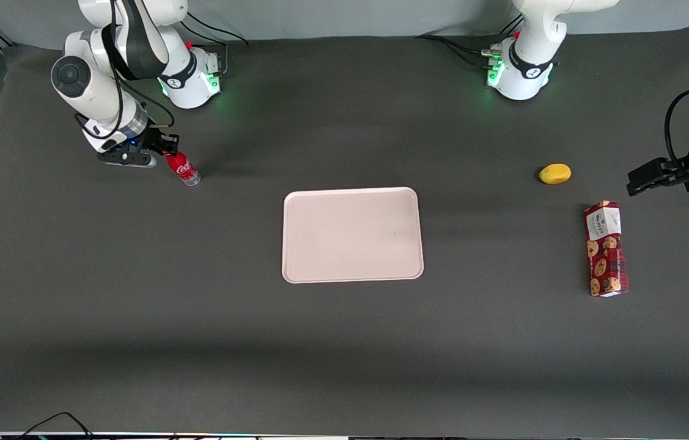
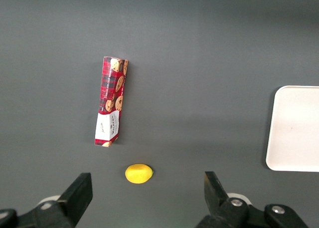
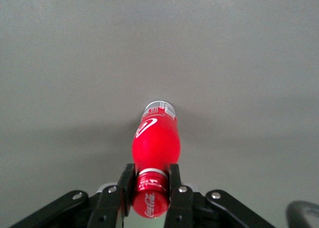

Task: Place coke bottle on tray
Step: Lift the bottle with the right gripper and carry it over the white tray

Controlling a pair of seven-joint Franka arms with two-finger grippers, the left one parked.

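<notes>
Clamping the slim glossy coke bottle (image 3: pixel 155 143) neck: gripper (image 3: pixel 149 180) jaws

Dark grey table (image 1: pixel 136 305): tray (image 1: pixel 353 235) at centre; lemon (image 1: pixel 555 173) and cookie box (image 1: pixel 606 249) toward parked arm's end; gripper (image 1: pixel 168 148) clamps coke bottle (image 1: pixel 183 168) toward working arm's end.

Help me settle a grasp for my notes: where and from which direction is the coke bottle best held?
At the neck just under the cap, from above. The coke bottle stands on its clear base on the table, upright, cap end up and narrowest there. The claw already sits there, one finger on each side, toward the working arm's end, apart from the tray.
</notes>
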